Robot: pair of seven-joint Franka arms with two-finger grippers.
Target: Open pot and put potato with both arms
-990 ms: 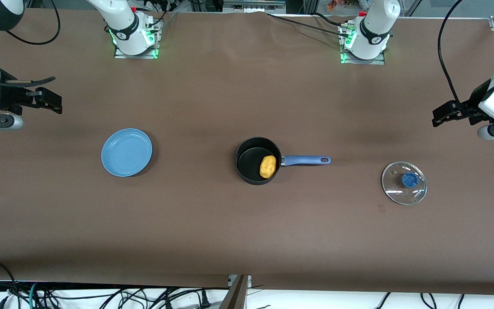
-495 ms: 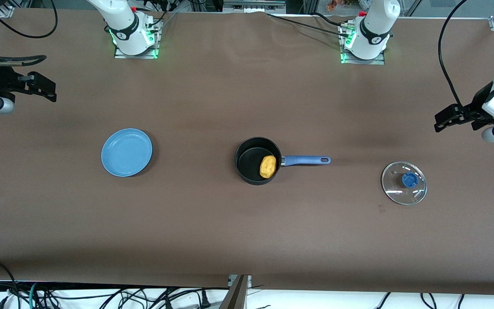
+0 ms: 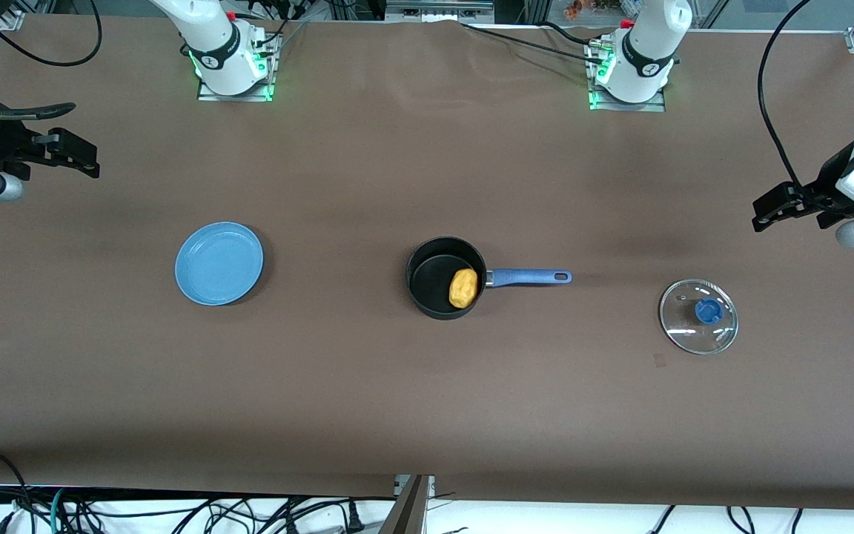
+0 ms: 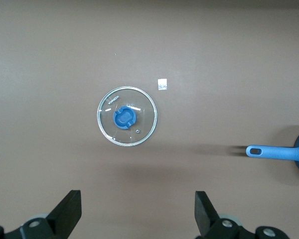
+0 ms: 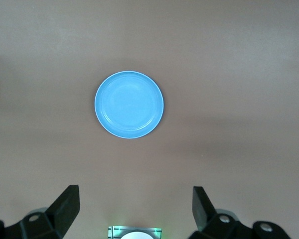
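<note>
— Pot (image 3: pixel 445 278): where does it sit?

— Just right of the front view's centre, on the brown table (image 3: pixel 427 400), uncovered, its blue handle (image 3: pixel 528 277) pointing toward the left arm's end of the table. The handle's tip also shows at the right edge of the left wrist view.

— And the potato (image 3: pixel 462 288)?

— Inside the pot, against the wall on the handle's side.

— Where is the lid (image 3: pixel 698 316)?

— Flat on the table at the right of the front view, blue knob (image 3: pixel 707 311) up, well apart from the pot and a little nearer to the front camera.

— Anything else on the table?

— A light-blue plate (image 3: pixel 219 263), left of centre, with nothing on it. A small pale square mark (image 4: pixel 162 84) lies near the lid.

— How do the tools stand?

— The left gripper (image 3: pixel 774 208) hangs at the right edge of the front view, above the table at the left arm's end; its fingers (image 4: pixel 70 211) are spread wide and hold nothing, with the lid in view between them. The right gripper (image 3: pixel 75 153) hangs at the left edge of the front view, above the right arm's end; its fingers (image 5: pixel 67 204) are also spread wide and hold nothing, with the plate in view between them.
</note>
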